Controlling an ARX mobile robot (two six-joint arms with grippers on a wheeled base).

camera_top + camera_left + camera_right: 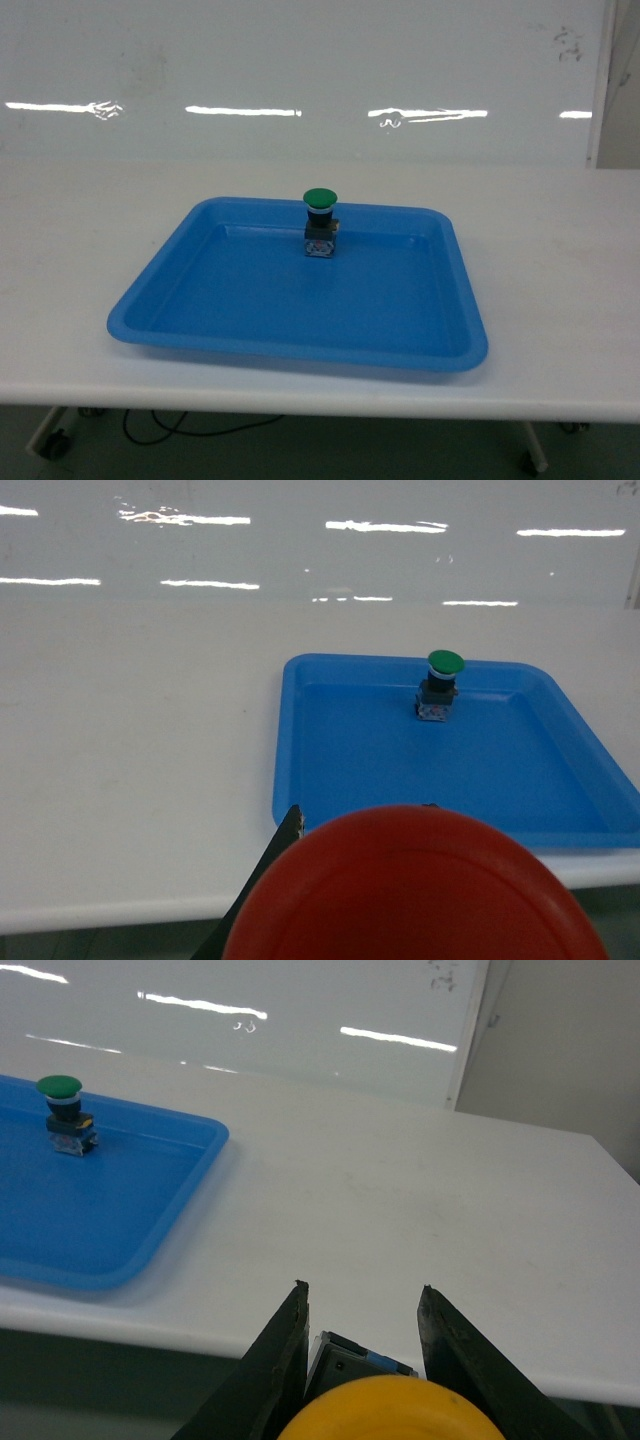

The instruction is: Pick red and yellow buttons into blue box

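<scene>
Red button fills left pincer's view; yellow button gripped in right pincer. Blue box ahead, between both arms. Left grip: cannot tell.

A button stands in the tray, near its far rim.

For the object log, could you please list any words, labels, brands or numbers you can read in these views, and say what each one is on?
No text can be read in any view.
Green button in the blue tray: its base has a light patch that may be a label, too small and blurred to read.
Whiteboard: faint smudged marks near its top right corner, not legible.
Red button and yellow button: no marking visible.
</scene>
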